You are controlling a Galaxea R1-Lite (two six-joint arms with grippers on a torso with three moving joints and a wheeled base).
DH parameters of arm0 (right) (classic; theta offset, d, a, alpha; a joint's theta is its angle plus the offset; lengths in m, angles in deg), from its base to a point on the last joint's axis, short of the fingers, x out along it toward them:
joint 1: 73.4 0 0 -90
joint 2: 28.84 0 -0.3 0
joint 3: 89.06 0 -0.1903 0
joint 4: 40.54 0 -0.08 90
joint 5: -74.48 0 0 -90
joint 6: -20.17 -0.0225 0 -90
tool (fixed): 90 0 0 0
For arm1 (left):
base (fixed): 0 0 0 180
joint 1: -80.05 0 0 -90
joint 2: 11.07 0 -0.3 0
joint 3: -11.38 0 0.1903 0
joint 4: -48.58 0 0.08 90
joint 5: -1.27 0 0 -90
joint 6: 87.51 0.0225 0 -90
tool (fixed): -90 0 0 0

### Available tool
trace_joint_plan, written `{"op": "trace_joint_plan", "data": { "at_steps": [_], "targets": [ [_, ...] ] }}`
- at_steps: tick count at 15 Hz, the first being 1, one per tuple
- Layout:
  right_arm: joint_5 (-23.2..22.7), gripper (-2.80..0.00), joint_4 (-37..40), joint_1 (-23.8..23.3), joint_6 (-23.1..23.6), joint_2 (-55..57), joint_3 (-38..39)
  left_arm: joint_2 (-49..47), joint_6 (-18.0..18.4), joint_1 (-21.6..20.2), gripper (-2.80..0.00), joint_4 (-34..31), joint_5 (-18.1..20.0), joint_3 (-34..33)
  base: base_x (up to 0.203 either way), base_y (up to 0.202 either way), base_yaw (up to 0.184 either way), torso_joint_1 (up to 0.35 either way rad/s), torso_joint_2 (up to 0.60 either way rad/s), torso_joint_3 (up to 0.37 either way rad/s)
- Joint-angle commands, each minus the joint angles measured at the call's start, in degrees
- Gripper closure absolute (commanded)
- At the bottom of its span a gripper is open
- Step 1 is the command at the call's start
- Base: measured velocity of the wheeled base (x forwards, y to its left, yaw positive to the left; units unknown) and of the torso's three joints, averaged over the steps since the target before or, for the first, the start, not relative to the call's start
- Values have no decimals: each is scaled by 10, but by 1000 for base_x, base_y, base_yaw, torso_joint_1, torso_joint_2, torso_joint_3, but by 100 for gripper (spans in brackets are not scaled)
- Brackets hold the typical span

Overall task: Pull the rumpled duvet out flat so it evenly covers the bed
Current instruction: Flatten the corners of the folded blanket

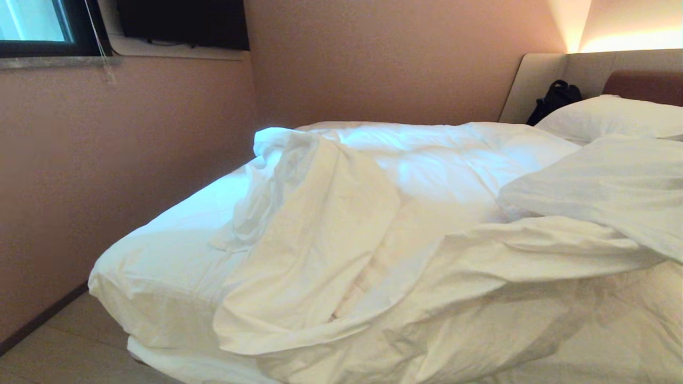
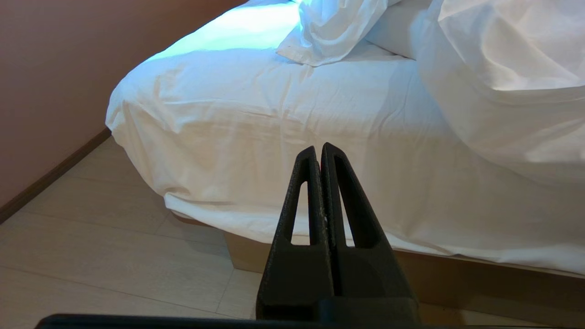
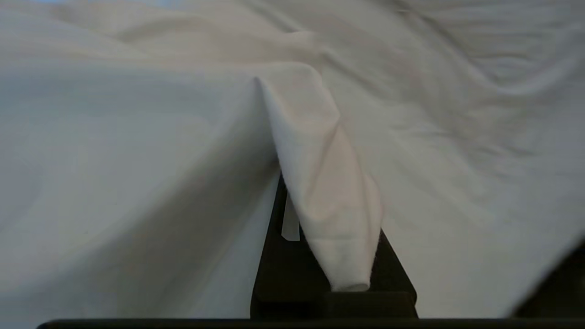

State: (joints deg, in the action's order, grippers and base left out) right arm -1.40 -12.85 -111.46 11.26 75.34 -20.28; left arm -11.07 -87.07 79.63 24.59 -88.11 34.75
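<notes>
duvet (image 1: pixel 427 256) bunched over the bed's (image 1: pixel 160 266) right side, two pillows (image 1: pixel 608 117) behind it by the headboard (image 1: pixel 539 80)

Dim warm room, cool window light on the duvet (image 1: pixel 427 165), right wrist view blurred

wrinkled matt cotton duvet (image 1: pixel 373 256), smooth sheet (image 2: pixel 274 119) (taut), wooden base (image 2: pixel 457 278)

No writing, label, brand, number or sign can be read anywhere in the three views.
</notes>
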Motion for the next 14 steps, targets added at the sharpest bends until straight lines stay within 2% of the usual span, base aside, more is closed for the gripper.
{"op": "trace_joint_plan", "data": {
  "at_steps": [1,5,9,14],
  "targets": [
    [161,0,0,0,11,29,-7,0,0,0,0,0,0,0,0,0,0,0,0,0],
    [178,0,0,0,13,69,-20,0,0,0,0,0,0,0,0,0,0,0,0,0],
    [235,0,-1,-1,16,126,-46,0,0,0,0,0,0,0,0,0,0,0,0,0],
    [242,0,-12,0,24,156,-52,0,0,0,0,0,0,0,0,0,0,0,0,0]
  ]
}}
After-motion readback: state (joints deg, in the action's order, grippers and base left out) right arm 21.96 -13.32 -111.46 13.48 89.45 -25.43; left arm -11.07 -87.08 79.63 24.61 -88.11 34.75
